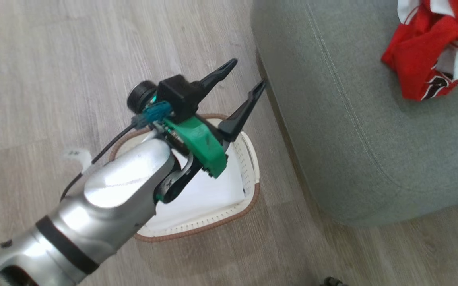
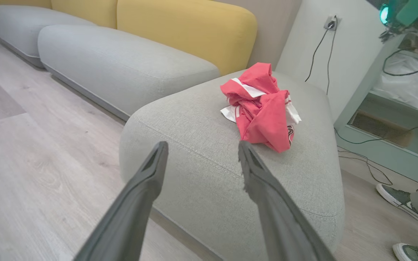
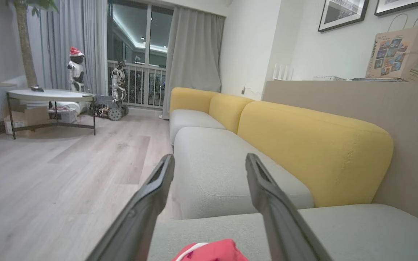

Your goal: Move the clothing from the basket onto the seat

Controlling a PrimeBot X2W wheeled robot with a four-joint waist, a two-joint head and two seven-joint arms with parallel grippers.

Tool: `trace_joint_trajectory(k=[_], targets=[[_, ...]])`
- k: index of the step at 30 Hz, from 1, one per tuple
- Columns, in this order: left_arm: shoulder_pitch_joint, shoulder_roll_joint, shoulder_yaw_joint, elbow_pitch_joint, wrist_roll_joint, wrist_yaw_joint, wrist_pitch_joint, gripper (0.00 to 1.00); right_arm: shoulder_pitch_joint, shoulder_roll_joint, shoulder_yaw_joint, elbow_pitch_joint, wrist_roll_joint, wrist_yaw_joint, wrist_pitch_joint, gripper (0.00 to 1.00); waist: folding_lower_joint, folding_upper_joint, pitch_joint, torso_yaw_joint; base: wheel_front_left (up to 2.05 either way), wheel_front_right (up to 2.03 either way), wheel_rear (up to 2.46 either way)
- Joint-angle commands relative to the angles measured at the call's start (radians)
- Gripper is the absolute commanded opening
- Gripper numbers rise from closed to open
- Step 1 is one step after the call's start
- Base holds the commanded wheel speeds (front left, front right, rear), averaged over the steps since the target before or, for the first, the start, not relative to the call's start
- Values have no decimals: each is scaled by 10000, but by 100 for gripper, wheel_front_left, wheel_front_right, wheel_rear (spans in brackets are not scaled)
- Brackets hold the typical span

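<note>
Red clothing (image 1: 431, 51) lies bunched on the seat (image 1: 344, 131), and I have nothing in hand.

The head view cuts the heap off at its edge and I cannot read the numerals. My left wrist view shows it whole, ahead of the left gripper (image 1: 247, 73) and well beyond its spread, empty fingers. My forearm (image 1: 125, 178) hides much of the basket (image 1: 253, 167) beneath that gripper; what shows inside is white. The right gripper (image 3: 209, 156) is also spread wide and empty, with a red scrap cut off at the bottom edge between its fingers and yellow backrests (image 3: 314, 152) ahead. A person's shoes (image 2: 401, 203) stand right of the left gripper.
</note>
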Motion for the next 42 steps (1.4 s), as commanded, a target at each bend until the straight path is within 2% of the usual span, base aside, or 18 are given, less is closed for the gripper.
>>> trace_joint_trajectory(k=[1, 10, 20, 31, 42], targets=[[55, 217, 578, -290, -47, 62, -114, 100, 443, -22, -321, -644, -160, -4, 119, 100, 1, -1, -295, 201, 0, 0, 0], [1496, 329, 1818, -647, 363, 97, -120, 100, 2470, 1313, -1534, -3042, -818, -4, 688, 100, 1, -1, -1150, 794, 0, 0, 0], [2776, 503, 2817, -751, 661, 70, -121, 100, 4064, 2581, -1835, -4601, -1350, -4, 1311, 100, 1, -1, -1876, 1378, 0, 0, 0], [4146, 635, 3969, -1085, 1024, 184, -121, 100, 5711, 3244, -1596, -4591, -1361, -4, 1010, 100, 1, -1, -2577, 2182, 0, 0, 0], [5666, 614, 5121, -1477, 1330, 437, -122, 100, 6955, 3685, -564, -3922, -1162, -4, 319, 100, 1, -1, -3231, 2768, 0, 0, 0]])
